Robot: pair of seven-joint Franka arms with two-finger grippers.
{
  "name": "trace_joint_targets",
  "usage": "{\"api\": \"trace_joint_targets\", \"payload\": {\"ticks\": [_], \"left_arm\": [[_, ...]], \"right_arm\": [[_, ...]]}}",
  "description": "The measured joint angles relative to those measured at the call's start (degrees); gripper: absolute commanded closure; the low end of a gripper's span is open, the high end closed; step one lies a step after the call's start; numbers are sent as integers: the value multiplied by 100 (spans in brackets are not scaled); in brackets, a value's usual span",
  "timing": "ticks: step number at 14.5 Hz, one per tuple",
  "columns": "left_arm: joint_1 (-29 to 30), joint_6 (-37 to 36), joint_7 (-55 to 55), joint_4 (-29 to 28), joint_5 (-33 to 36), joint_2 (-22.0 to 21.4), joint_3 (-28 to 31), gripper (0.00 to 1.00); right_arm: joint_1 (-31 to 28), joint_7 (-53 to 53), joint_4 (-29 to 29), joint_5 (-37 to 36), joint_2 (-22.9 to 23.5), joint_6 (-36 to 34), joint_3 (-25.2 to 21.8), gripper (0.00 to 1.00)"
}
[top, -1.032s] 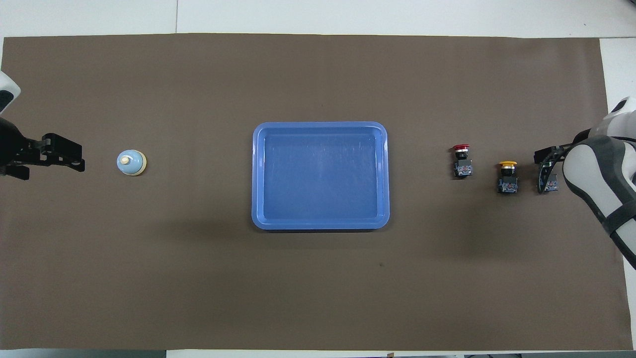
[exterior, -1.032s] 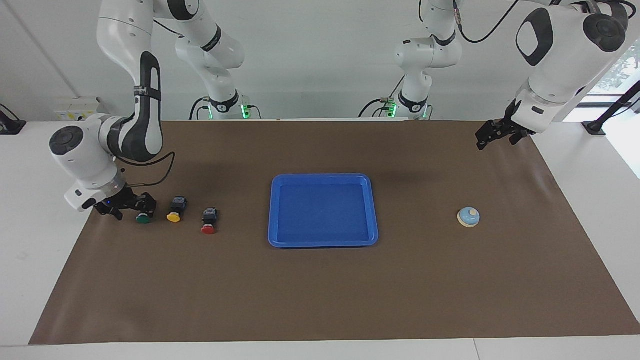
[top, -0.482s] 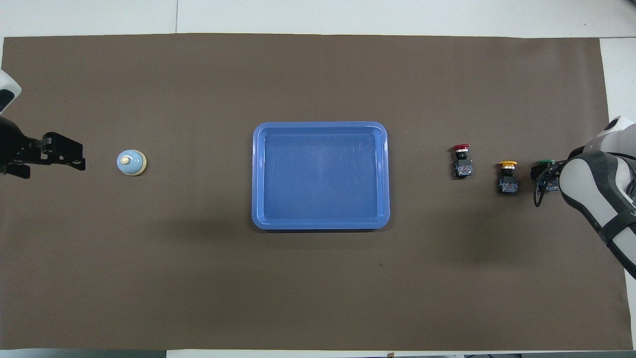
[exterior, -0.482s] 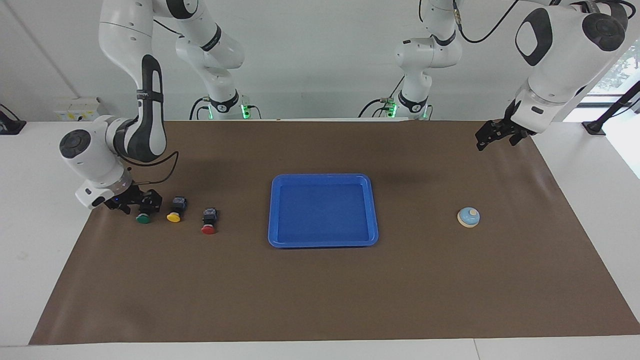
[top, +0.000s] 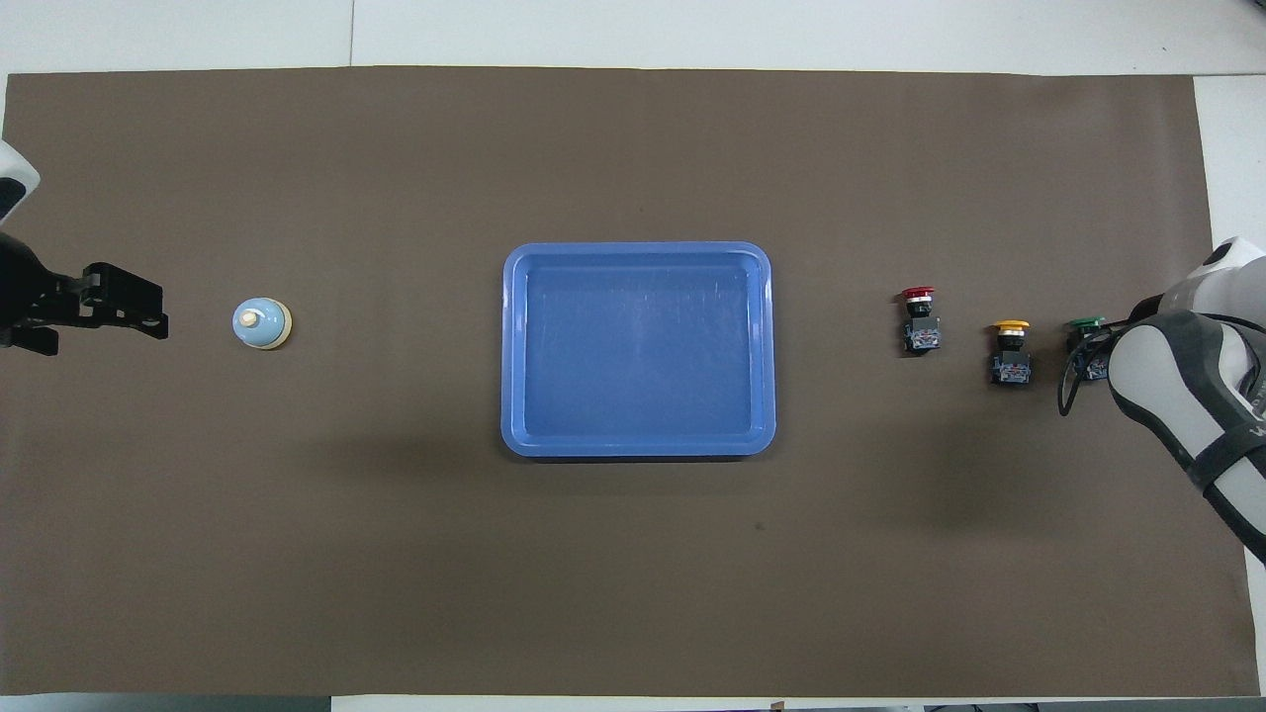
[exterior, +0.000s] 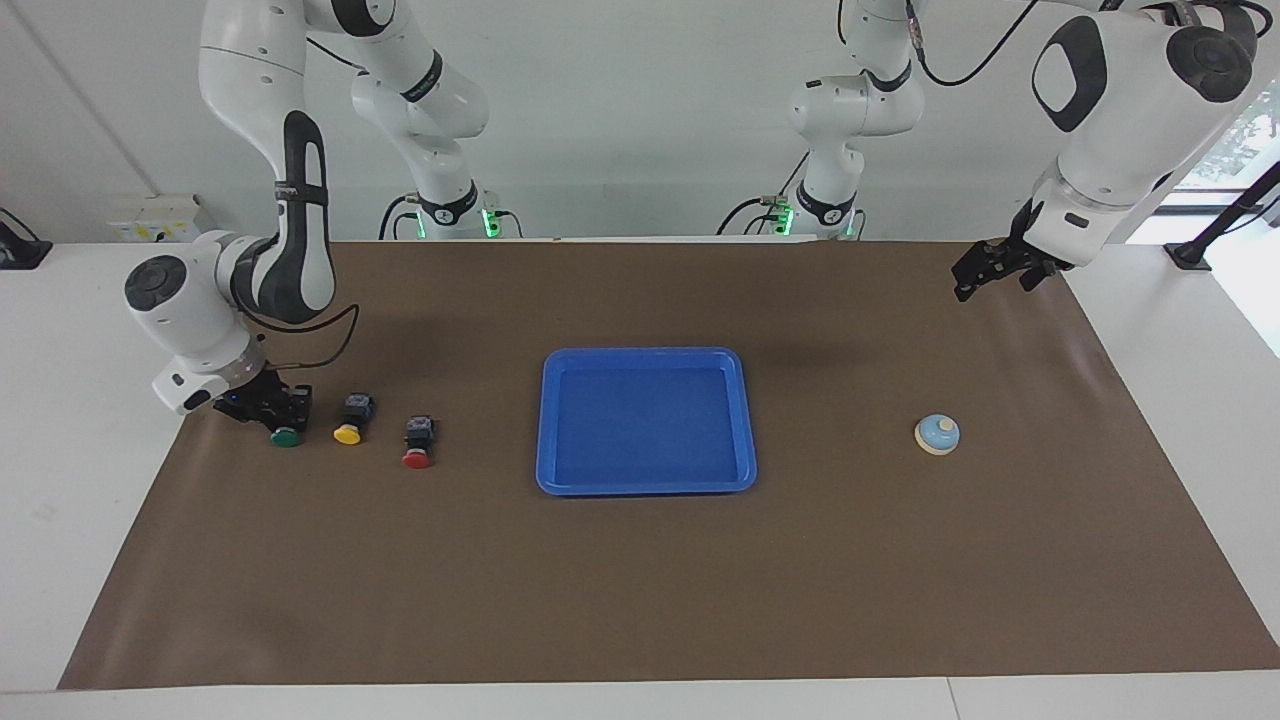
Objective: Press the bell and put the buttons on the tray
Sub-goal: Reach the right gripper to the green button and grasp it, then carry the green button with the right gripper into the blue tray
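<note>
The blue tray [exterior: 646, 358] [top: 638, 251] lies in the middle of the brown mat and holds nothing. The bell [exterior: 937, 434] [top: 262, 323] stands toward the left arm's end. The red button [exterior: 417, 443] [top: 920, 318], the yellow button [exterior: 351, 420] [top: 1010, 351] and the green button [exterior: 285, 437] [top: 1086, 322] lie in a row toward the right arm's end. My right gripper [exterior: 272, 412] is down at the green button, around its black body; only the green cap shows clearly. My left gripper [exterior: 990, 278] [top: 148, 307] is open, raised over the mat's end, apart from the bell, and waits.
The brown mat [exterior: 640, 580] covers most of the white table. The right arm's forearm [top: 1187, 396] hangs over the mat's end beside the buttons. Cables and the arms' bases stand along the table edge nearest the robots.
My right gripper has turned and drawn in closer around the green button's body. The green cap now shows from overhead. The buttons, bell, tray and left arm have not moved.
</note>
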Motion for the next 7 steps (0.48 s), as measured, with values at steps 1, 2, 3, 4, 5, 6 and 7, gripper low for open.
{"api": "trace_joint_targets", "payload": {"ticks": [1, 2, 3, 4, 5, 6, 7], "left_arm": [[0, 0, 0, 0, 0, 0, 0, 0], [0, 0, 0, 0, 0, 0, 0, 0], [0, 0, 0, 0, 0, 0, 0, 0], [0, 0, 0, 0, 0, 0, 0, 0], [0, 0, 0, 0, 0, 0, 0, 0], [0, 0, 0, 0, 0, 0, 0, 0], [0, 0, 0, 0, 0, 0, 0, 0]], "right_arm": [[6, 0, 1, 2, -1, 21, 11, 99], [20, 3, 15, 4, -12, 28, 28, 99], [40, 18, 72, 8, -49, -17, 46, 99], [82, 85, 192, 17, -113, -208, 59, 99], [142, 227, 388, 35, -187, -531, 71, 99], [220, 429, 641, 71, -260, -935, 85, 99], [333, 675, 969, 129, -320, -1423, 101, 99]]}}
